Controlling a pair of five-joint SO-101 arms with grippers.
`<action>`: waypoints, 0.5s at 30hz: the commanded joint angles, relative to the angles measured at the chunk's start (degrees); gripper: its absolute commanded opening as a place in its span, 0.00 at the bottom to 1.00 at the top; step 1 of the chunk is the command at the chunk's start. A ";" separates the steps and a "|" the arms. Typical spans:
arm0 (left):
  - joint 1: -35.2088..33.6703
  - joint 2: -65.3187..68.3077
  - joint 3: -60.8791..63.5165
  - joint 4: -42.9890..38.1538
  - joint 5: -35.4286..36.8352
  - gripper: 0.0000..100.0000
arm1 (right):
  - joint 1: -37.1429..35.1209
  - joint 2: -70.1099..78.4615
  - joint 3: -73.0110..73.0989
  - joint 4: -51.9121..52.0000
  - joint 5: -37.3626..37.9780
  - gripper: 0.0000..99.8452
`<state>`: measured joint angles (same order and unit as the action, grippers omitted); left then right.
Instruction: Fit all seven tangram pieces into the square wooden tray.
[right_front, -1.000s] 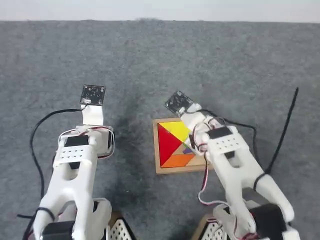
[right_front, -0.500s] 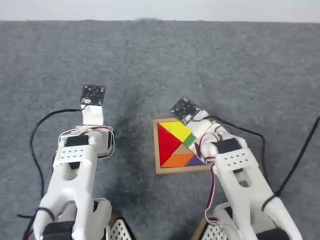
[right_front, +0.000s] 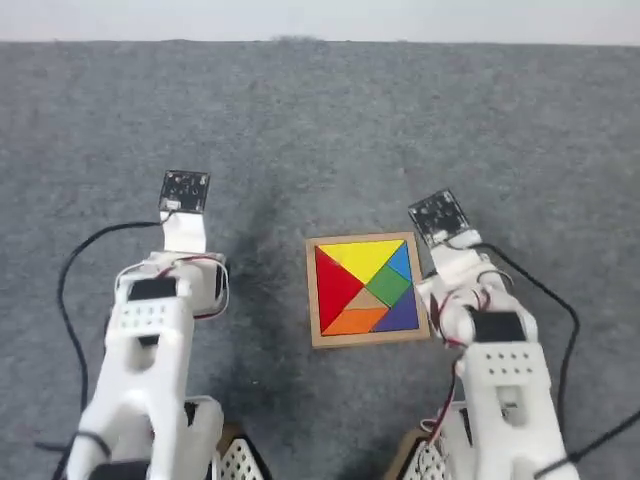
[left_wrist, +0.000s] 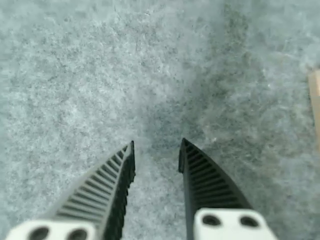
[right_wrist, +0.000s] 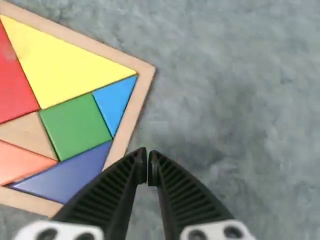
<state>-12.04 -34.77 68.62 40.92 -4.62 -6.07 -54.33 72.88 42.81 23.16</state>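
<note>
Leave the left gripper, jaws spread over bare tabletop, parked well apart from the square wooden tray. Check the tray before anything else: seems full, all seven tangram pieces lying flush (no gap or raised corner visible from above). Lift the right gripper, pressed together and empty just beside the tray's right rim, straight up rather than sideways, to avoid nudging the purple piece nearest it.
</note>
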 joint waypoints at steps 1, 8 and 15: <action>-0.09 -12.66 4.79 -2.90 -0.09 0.14 | 4.35 -7.60 2.11 0.66 -0.62 0.01; 0.26 -42.29 17.54 -0.97 -0.35 0.14 | 12.35 -17.71 7.21 7.69 -0.44 0.01; 2.20 -66.02 24.40 9.14 -0.18 0.14 | 14.73 -28.35 12.04 15.87 -0.44 0.01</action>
<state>-11.87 -91.03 91.56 47.34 -4.62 7.91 -77.54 84.75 55.65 23.16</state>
